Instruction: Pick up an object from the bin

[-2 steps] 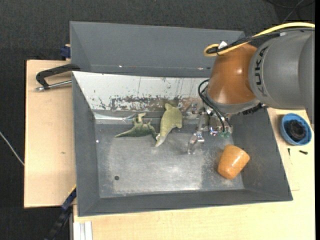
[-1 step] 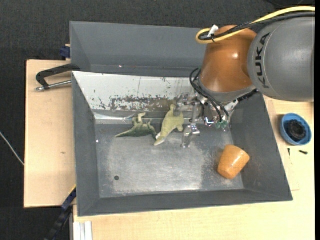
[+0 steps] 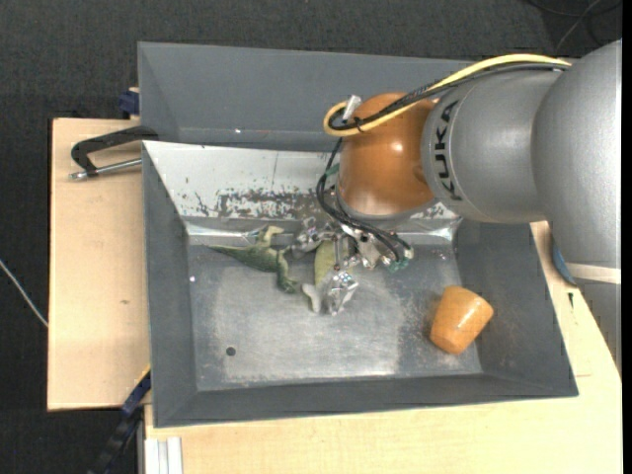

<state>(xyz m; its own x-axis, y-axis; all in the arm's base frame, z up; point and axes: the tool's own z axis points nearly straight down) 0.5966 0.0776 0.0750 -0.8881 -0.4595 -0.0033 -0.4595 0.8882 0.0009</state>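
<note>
My gripper (image 3: 334, 288) hangs low over the bin floor, near the middle and towards the back wall. A green plastic toy animal (image 3: 261, 256), long and thin like a lizard or dinosaur, lies just to its left. The toy's right end reaches under the gripper, and a pale yellow-green part (image 3: 324, 262) shows right at the gripper. Whether that part is gripped cannot be made out. An orange rounded cup-like thing (image 3: 459, 320) lies on its side at the right of the bin floor, well apart from the gripper.
The arm comes in from the right with an orange cover and cables at the wrist, hiding part of the bin's back right. Open floor lies in the front left, marked by one small dark spot.
</note>
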